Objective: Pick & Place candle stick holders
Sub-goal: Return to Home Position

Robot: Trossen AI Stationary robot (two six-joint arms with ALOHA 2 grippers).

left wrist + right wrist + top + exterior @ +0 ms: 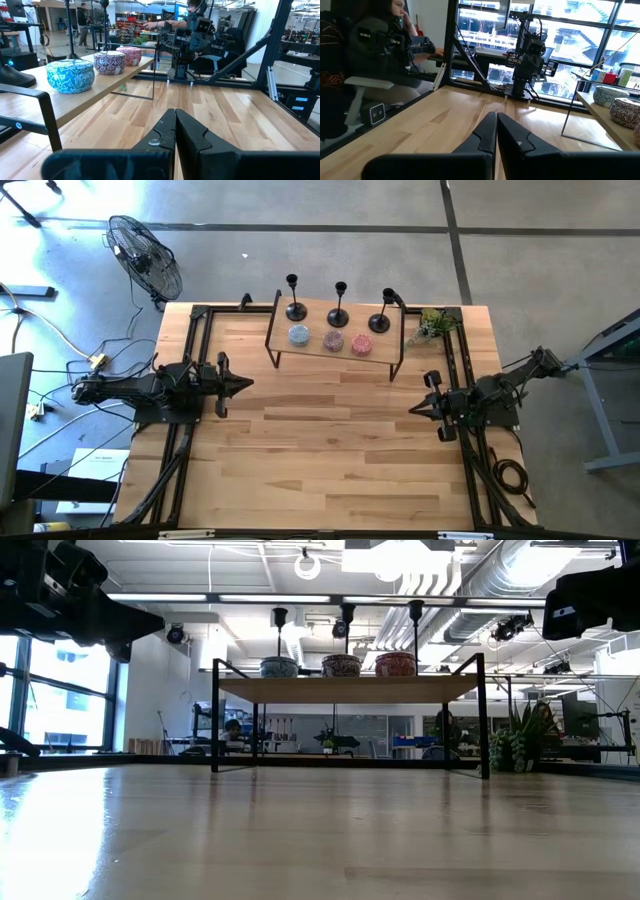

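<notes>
From above, you see the three candle stick holders (339, 304) upright in a row along the far side of the shelf (316, 321), which stands at the far middle of the worktop (330, 460). Just nearer than them sit a blue candle tin (298, 335), a purple candle tin (333, 340) and a pink candle tin (362, 343). The left end effector (245, 384) hangs at the worktop's left side and the right end effector (412, 410) at its right, both well apart from the shelf.

In your low view, the holders' stems rise behind the three tins.

Your left wrist view shows its fingers pressed together, holding nothing.

Your right wrist view shows the same, with a seated person (375, 40) beyond the worktop.
</notes>
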